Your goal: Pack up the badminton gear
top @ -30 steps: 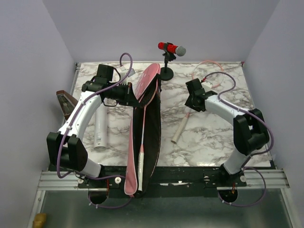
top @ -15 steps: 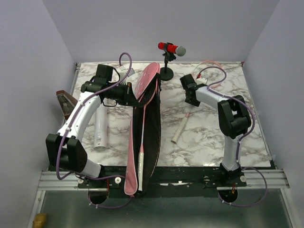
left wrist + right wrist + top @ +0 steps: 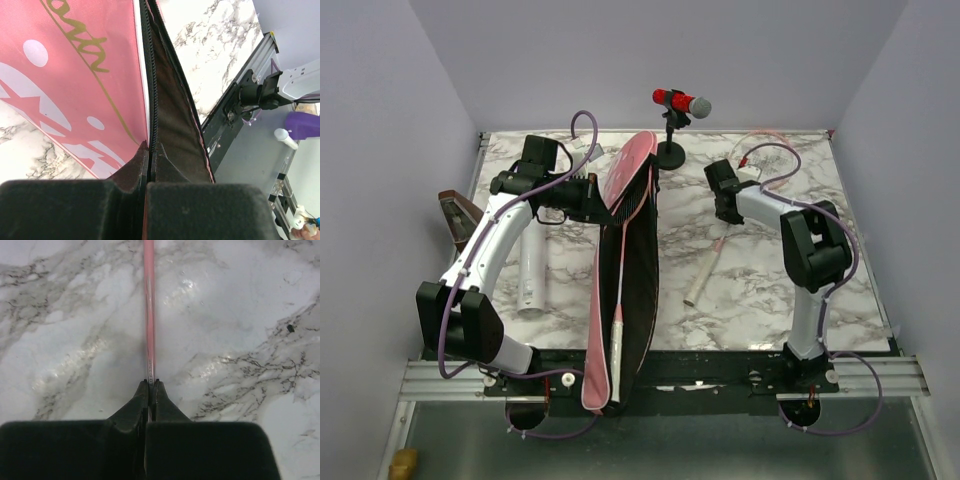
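The long pink bag (image 3: 638,175) lies open down the middle of the table, one pink racket inside, its white handle (image 3: 617,345) near the front. My left gripper (image 3: 602,203) is shut on the bag's zipper edge; the left wrist view shows it (image 3: 149,146) pinching the edge beside the pink panel (image 3: 75,75). The second racket lies on the marble at the right, its white handle (image 3: 699,278) pointing to the front. My right gripper (image 3: 723,218) is shut on its thin pink shaft (image 3: 149,310), low over the table. The white tube (image 3: 531,268) lies left of the bag.
A red microphone (image 3: 680,102) on a black stand is at the back centre. A brown wedge box (image 3: 456,212) sits off the table's left edge. The marble table (image 3: 760,290) ends at a metal rail at the front.
My right arm's elbow has swung in to the left and its gripper has shifted slightly back and left along the racket shaft. The left arm and the bag have not moved.
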### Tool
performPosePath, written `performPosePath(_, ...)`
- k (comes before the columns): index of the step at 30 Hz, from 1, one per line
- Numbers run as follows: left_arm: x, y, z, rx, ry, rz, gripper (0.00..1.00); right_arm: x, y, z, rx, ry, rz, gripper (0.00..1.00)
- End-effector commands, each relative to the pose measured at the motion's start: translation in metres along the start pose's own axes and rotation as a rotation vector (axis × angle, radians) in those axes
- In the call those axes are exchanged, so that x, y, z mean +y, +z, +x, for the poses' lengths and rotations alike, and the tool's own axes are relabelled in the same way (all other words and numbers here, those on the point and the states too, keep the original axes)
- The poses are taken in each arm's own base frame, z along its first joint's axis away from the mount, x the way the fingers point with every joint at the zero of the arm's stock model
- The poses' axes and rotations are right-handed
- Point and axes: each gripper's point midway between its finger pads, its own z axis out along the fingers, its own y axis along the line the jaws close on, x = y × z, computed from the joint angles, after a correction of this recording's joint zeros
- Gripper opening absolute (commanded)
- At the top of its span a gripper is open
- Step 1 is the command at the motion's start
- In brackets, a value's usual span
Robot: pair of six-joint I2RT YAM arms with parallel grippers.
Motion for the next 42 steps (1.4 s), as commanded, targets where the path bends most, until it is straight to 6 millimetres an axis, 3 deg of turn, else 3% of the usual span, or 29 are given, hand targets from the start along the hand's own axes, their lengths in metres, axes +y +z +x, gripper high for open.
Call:
performPosePath(1, -0.015, -0.009, -0.013, -0.052, 0.064, 0.039, 0.0, -0.023, -0.014, 0.022, 0.047, -0.021, 0.002, 0.0)
performPosePath(4, -0.011, -0.007, -0.014, -0.056, 0.062, 0.028, 0.0, -0.031, -0.042, 0.02, 0.036, 0.002, -0.072, 0.0)
performPosePath(8, -0.005, -0.003, -0.018, -0.053, 0.057, 0.02, 0.0, -0.04, -0.096, 0.024, 0.007, -0.041, -0.16, 0.0)
performPosePath(15, 0.009, 0.003, -0.023, -0.058, 0.054, -0.016, 0.0, -0.06, -0.183, 0.08, 0.041, -0.166, -0.245, 0.0)
performPosePath(22, 0.03, 0.013, -0.04, -0.078, 0.028, -0.081, 0.0, -0.077, -0.245, 0.133, 0.104, -0.257, -0.331, 0.0)
performPosePath(30, 0.06, 0.027, -0.05, -0.059, -0.001, -0.146, 0.0, -0.072, -0.289, 0.151, 0.093, -0.371, -0.361, 0.0)
performPosePath(36, 0.069, 0.03, -0.05, -0.054, 0.001, -0.168, 0.0, -0.082, -0.312, 0.148, 0.062, -0.419, -0.346, 0.0)
performPosePath(42, 0.076, 0.036, -0.053, -0.051, -0.016, -0.169, 0.0, -0.071, -0.332, 0.159, 0.059, -0.503, -0.373, 0.0)
